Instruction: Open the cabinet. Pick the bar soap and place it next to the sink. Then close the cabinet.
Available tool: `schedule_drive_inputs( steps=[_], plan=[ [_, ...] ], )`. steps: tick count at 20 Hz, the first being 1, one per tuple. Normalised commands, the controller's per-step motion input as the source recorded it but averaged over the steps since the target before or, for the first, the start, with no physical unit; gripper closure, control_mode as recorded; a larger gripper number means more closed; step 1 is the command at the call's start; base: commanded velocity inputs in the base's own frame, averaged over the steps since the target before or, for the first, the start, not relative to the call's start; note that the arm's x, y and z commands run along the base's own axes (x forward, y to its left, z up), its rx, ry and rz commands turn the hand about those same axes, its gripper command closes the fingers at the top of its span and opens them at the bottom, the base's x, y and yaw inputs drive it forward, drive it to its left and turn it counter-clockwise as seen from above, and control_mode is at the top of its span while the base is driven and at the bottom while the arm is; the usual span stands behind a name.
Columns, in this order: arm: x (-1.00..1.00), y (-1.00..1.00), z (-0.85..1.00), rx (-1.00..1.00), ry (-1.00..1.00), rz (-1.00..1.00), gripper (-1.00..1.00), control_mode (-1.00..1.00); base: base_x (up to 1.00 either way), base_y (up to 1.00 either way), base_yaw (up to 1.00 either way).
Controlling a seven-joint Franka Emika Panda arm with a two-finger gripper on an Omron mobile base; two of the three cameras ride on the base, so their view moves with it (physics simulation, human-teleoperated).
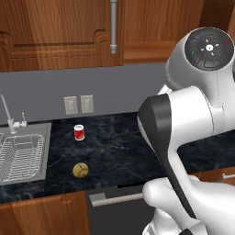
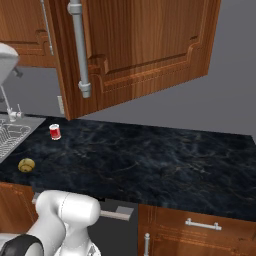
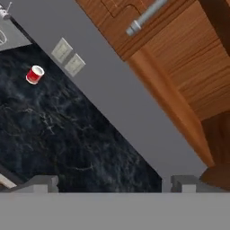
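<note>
White arm (image 1: 193, 114), dark joints

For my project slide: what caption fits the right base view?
Wall cabinet door swung open above the dark counter, red can and yellow-brown ball near the sink.

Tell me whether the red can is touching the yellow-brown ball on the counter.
Apart. In the left base view the red can stands upright well behind the yellow-brown ball, with bare black counter between them; the right base view shows the same gap.
</note>
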Motion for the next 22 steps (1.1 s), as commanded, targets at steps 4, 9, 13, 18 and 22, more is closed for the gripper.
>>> schedule_drive_inputs(
  steps=[4,9,13,18,22],
  plan=[
    [0.0,-0.02,-0.28,-0.25,0.0,-0.06,-1.0,-1.0,0.0,0.0,0.0],
    [0.01,-0.1,0.0,-0.21,0.0,-0.05,-1.0,-1.0,0.0,0.0,0.0],
    [0.02,-0.21,0.0,-0.14,0.0,-0.07,-1.0,-1.0,0.0,0.0,0.0],
    [0.0,-0.25,0.0,-0.06,-0.02,-0.11,-1.0,-1.0,0.0,0.0,0.0],
    [0.0,-0.3,0.0,-0.01,-0.02,-0.14,-1.0,-1.0,0.0,0.0,0.0]
  ],
)
